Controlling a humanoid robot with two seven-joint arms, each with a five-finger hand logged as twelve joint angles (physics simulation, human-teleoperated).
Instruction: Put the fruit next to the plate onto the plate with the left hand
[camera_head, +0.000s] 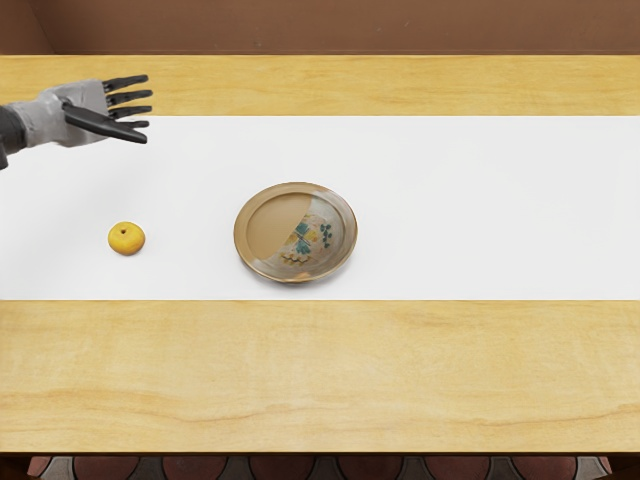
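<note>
Left hand enters from the upper left edge, grey palm, dark fingers spread and straight, holding nothing; it hovers over the far edge of the white table runner. Below it, well apart, the fruit sits on the runner: small, round, slightly flattened, orange-yellow, with a dark dimple on top, like a mandarin. To its right, near but not touching, a round plate: bronze-brown rim, tan centre, a pale patch with teal and yellow marks. Runner lies across a light wooden table
</note>
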